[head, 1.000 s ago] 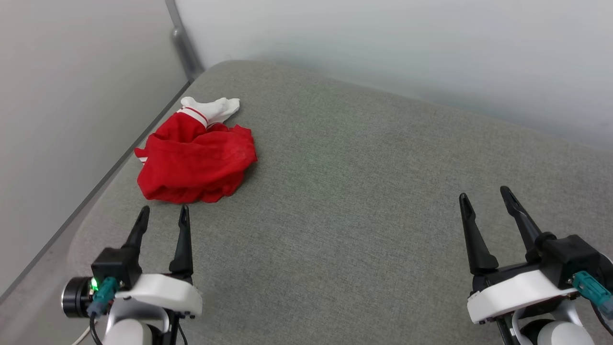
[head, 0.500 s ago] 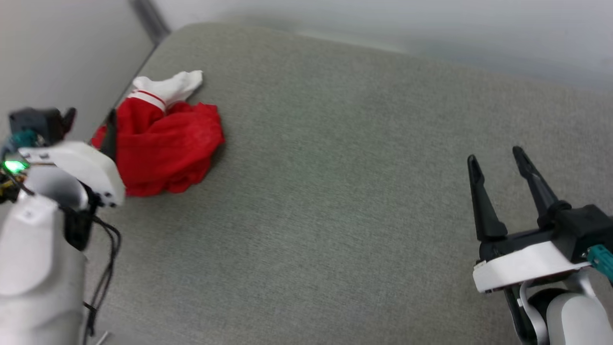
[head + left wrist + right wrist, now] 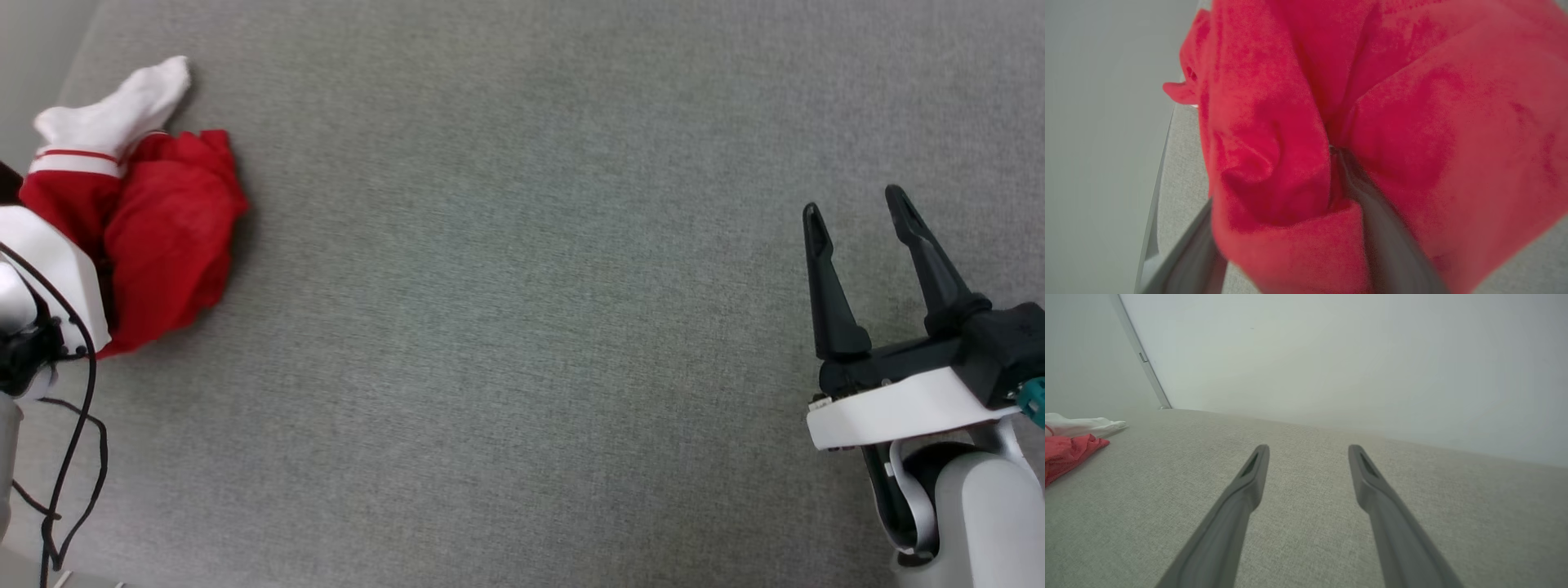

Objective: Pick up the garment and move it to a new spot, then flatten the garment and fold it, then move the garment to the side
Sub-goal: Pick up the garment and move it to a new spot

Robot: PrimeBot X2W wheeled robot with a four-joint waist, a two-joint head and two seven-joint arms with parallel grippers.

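Note:
The garment [image 3: 163, 237] is a crumpled red heap with a white sleeve [image 3: 114, 110] sticking out at its far end, on the left of the grey cloth surface [image 3: 522, 327]. In the left wrist view the garment [image 3: 1412, 122] is very close. My left gripper [image 3: 1274, 167] is open and pushed into it, with a fold of red fabric bulging between the two spread fingers and hiding the left fingertip. My right gripper [image 3: 853, 204] hovers open and empty far to the right. The right wrist view has the right gripper [image 3: 1309, 451] above bare cloth and the garment [image 3: 1065, 453] at the far left.
The left arm's white wrist housing [image 3: 49, 269] covers the near side of the heap, with a black cable [image 3: 73, 457] hanging below it. The surface's left edge [image 3: 1167, 163] runs close beside the garment. A pale wall [image 3: 1331, 355] stands behind the surface.
The head camera has tilted down and shifted the whole picture. My left arm has gone forward from the near side of the surface into the garment. The right gripper stays open.

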